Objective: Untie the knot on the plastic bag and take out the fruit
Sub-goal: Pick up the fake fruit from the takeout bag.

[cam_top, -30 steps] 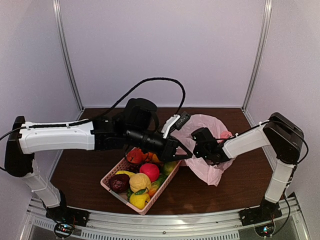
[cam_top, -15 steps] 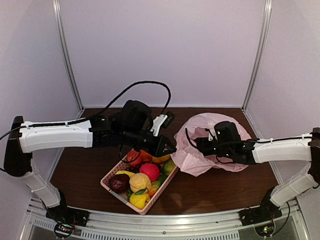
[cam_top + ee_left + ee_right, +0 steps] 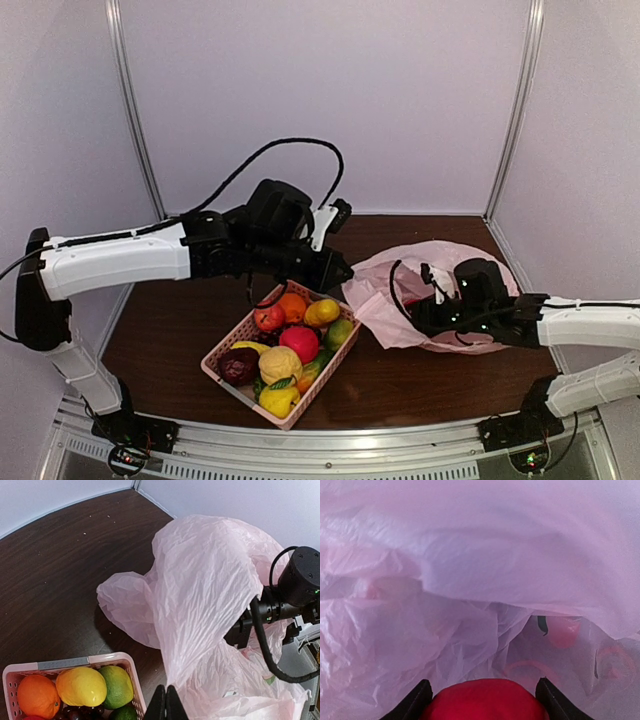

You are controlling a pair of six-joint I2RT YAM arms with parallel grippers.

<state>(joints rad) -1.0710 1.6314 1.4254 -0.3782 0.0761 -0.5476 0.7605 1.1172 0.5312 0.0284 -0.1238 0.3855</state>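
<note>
Top view: plastic bag (image 3: 385, 300) slumped on the table (image 3: 170, 330), just right of the fruit-filled basket (image 3: 75, 662). Left gripper (image 3: 166, 704) closed, pinching the bag's near edge and holding the film raised. Right gripper (image 3: 483, 687) deep inside the bag, fingers (image 3: 415, 702) clamped on either side of a red fruit (image 3: 485, 705).

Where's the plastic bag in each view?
Top external: plastic bag right of centre, beside the basket.
Left wrist: centre and right, edge pinched by the left gripper.
Right wrist: fills the frame behind the red fruit in the right gripper.
Shared landmark: basket, not in right wrist.
</note>
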